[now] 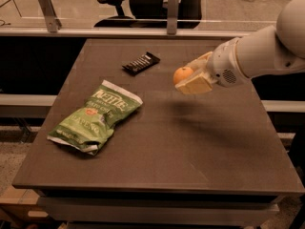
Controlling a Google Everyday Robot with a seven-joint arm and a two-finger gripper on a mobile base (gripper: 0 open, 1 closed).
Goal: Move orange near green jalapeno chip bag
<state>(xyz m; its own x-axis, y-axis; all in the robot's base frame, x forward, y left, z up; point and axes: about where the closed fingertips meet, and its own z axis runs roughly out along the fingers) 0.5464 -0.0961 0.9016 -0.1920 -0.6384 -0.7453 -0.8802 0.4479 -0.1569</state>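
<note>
The orange (181, 74) is small and round, held between the pale fingers of my gripper (187, 78), which is shut on it and carries it above the table right of centre. The green jalapeno chip bag (96, 117) lies crinkled on the table's left half, with white "Kettle" lettering and a small red mark. The orange is well to the right of the bag and a little farther back, with bare table between them.
A small black snack bar (141, 63) lies at the back, left of the gripper. The dark table (190, 142) has edges all round. My white arm (262, 51) comes in from the right. A rail and an office chair stand behind the table.
</note>
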